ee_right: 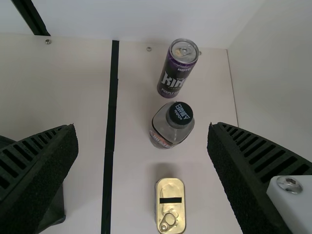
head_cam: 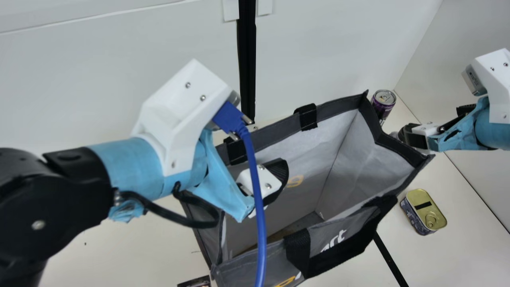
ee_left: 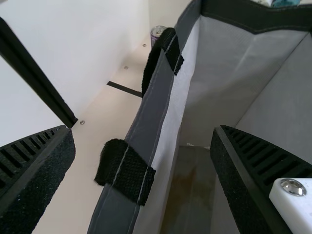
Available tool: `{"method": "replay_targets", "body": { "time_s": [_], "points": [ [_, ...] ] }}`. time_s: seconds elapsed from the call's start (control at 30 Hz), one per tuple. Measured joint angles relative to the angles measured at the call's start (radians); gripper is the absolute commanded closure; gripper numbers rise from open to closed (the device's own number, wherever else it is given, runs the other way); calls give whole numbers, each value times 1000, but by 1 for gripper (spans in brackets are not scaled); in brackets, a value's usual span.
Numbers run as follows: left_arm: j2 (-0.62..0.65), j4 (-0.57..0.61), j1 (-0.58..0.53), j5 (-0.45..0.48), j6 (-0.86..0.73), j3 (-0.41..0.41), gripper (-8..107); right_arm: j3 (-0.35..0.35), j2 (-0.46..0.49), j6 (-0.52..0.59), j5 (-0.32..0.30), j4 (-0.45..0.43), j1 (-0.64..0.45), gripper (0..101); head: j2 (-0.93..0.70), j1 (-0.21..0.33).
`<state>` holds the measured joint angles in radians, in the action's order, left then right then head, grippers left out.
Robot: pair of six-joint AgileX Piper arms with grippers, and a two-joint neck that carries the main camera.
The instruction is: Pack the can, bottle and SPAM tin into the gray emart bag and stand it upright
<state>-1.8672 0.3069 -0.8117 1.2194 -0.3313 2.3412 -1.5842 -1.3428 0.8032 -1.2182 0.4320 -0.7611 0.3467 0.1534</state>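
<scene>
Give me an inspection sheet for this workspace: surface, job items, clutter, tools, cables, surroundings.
Surface: cream table with a black strip.
Job items: can and capped bottle upright, tin lid up, all outside; gray bag standing open.
Clutter: dark printed item, main view's bottom edge.
Left tool: open, over the bag's rim.
Right tool: open, beside the bag.
Cables: blue cable hanging across the bag's opening; black cable on the left arm.
Surroundings: white walls.

the left arm (head_cam: 137, 167) slants in from the left of the gray bag (head_cam: 336, 109), its gripper (head_cam: 275, 175) angled down at the bag's far rim, fingers wide apart. the right gripper (head_cam: 432, 127) hangs tilted just beside the bag's right end, fingers spread too.
</scene>
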Motion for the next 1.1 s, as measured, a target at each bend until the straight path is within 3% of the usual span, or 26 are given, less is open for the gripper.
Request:
{"method": "replay_targets", "body": {
  "time_s": [0.23,0.73,1.1],
  "points": [
    [-47,15,-8,-1,-22,10,9,0,0,0,0,0,0,6,0,0],
    [-68,-30,-27,1,-19,5,107,0,0,0,0,0,0,6,0,0],
    [-45,-116,-25,1,48,11,107,0,0,0,0,0,0,6,0,-2]
  ]
}}
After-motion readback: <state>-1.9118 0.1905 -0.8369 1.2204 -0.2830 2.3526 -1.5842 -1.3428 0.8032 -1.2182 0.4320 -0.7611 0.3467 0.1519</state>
